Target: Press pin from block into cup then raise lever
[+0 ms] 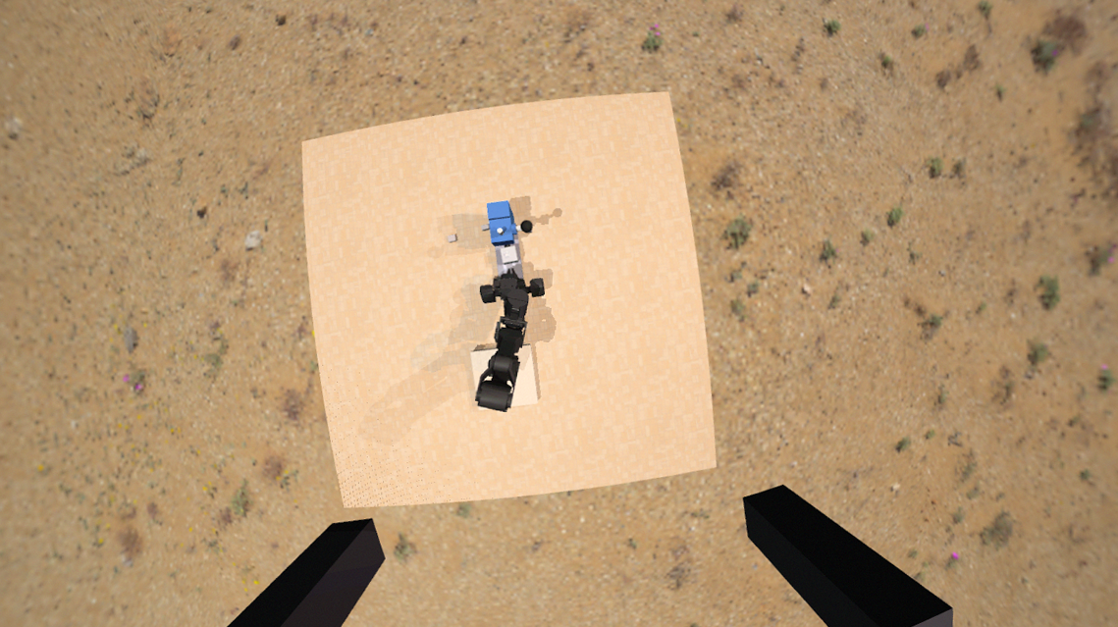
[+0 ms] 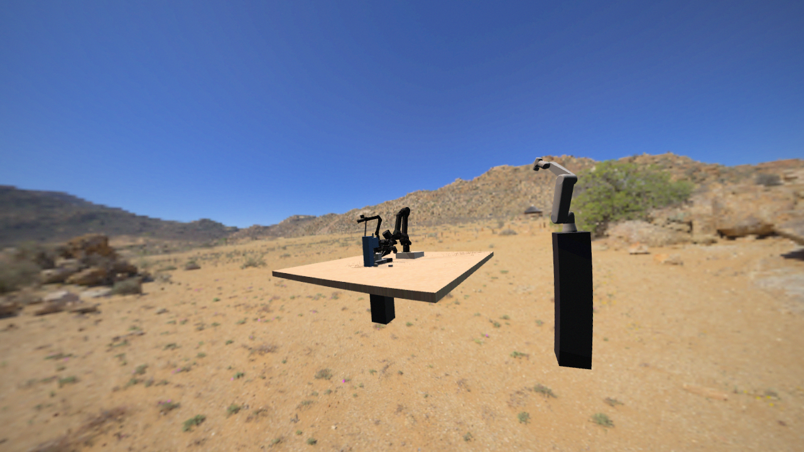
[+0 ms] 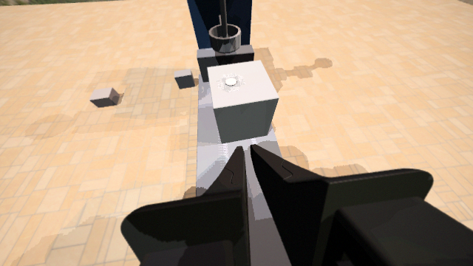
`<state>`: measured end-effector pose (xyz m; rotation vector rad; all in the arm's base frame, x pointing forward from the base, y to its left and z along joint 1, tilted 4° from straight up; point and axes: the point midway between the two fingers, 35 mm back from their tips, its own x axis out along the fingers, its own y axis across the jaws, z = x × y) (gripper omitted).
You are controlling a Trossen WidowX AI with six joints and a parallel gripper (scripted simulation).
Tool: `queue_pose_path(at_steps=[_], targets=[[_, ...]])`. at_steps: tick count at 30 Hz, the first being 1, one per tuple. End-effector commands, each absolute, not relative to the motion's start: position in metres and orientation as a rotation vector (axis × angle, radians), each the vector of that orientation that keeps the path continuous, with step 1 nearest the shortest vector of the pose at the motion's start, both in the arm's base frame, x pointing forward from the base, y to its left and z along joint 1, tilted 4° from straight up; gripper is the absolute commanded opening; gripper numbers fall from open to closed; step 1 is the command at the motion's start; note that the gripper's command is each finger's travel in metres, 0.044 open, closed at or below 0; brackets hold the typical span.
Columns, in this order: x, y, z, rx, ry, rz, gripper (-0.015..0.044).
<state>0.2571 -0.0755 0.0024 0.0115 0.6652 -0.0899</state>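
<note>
a round, open-topped metal cup point(image 3: 226, 46) is in front of the blue press point(image 1: 498, 222) point(image 2: 369, 251) point(image 3: 196, 27), with a dark rod reaching down into it; whether anything lies at its bottom can't be told. the pale block point(image 1: 508, 256) point(image 3: 245, 101) sits slightly skewed on the grey press bed point(image 3: 208, 122), a round white pin end point(image 3: 230, 81) showing in its top. the gripper point(image 1: 508, 276) point(image 2: 378, 250) point(image 3: 246, 150) is nearly closed, gripping nothing, its fingertips just beside the block's near face.
</note>
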Motion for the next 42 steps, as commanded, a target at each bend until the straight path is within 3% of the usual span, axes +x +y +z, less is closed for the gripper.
queue_pose_path(at_steps=[1,42], targets=[[0.263,-0.077,0.002,0.013,0.668,-0.095,0.0030],[0.323,-0.084,-0.003,0.010,0.597,-0.095,0.0030]])
